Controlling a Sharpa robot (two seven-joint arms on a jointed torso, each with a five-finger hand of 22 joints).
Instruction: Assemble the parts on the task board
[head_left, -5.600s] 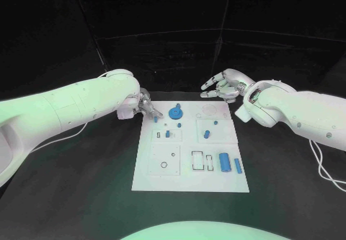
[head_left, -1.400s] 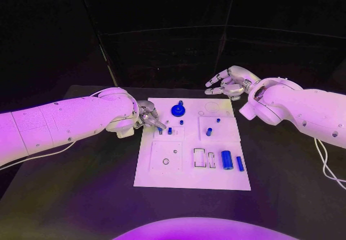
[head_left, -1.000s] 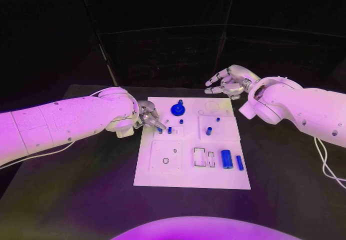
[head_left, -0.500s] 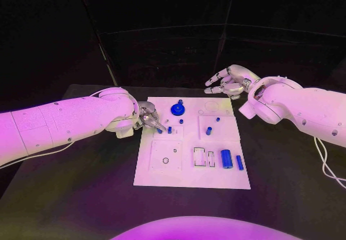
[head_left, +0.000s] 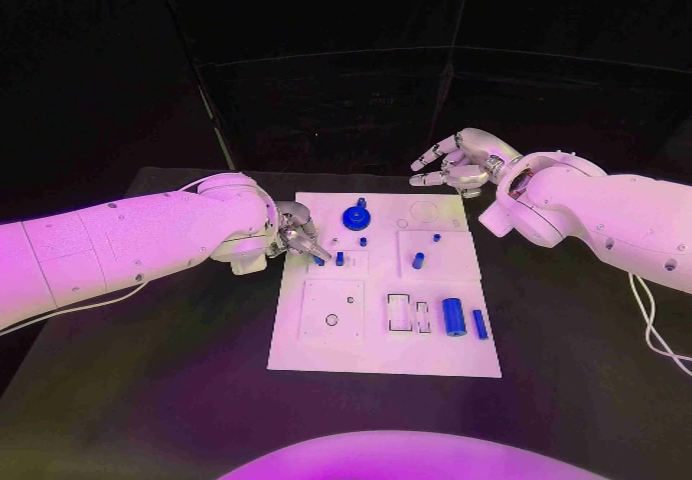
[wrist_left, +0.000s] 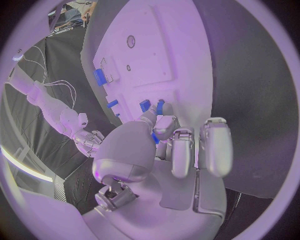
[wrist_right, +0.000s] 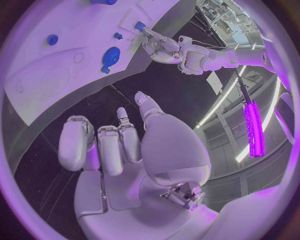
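Task board (head_left: 346, 345) — white plate lying flat at the middle of the black bench (head_left: 159, 380), its long side running from 12 to 6 o'clock so both arms can reach it from either flank.

Left hand (head_left: 296, 232) — at the board's 9 o'clock edge, toward the far end. Its fingertips pinch a small blue part (head_left: 317, 261) low over the board's left margin; the left wrist view shows blue between the closed fingertips (wrist_left: 164, 123). Judged to be held there for seating into a small socket just below, beside a short blue peg (head_left: 339, 259) already standing there.

Right hand (head_left: 459, 163) — raised beyond the board's far right corner, about 1 o'clock, fingers loosely curled and holding nothing. Judged to be parked clear so it does not crowd the left hand's work.

Blue gear (head_left: 355, 220) — sits at the far end, near 12 o'clock, with a knob at its upper edge; apparently mounted on its post.

Small blue pegs (head_left: 418, 262) — on the right-hand panel, near the board's middle; one looks tilted, whether seated I cannot tell.

Blue cylinder (head_left: 453, 319) and slim blue bar (head_left: 479, 326) — lying side by side at the 4 o'clock region, next to empty rectangular slots (head_left: 397, 314); judged not yet fitted.

Round hole (head_left: 330, 322) — left panel, unfilled.
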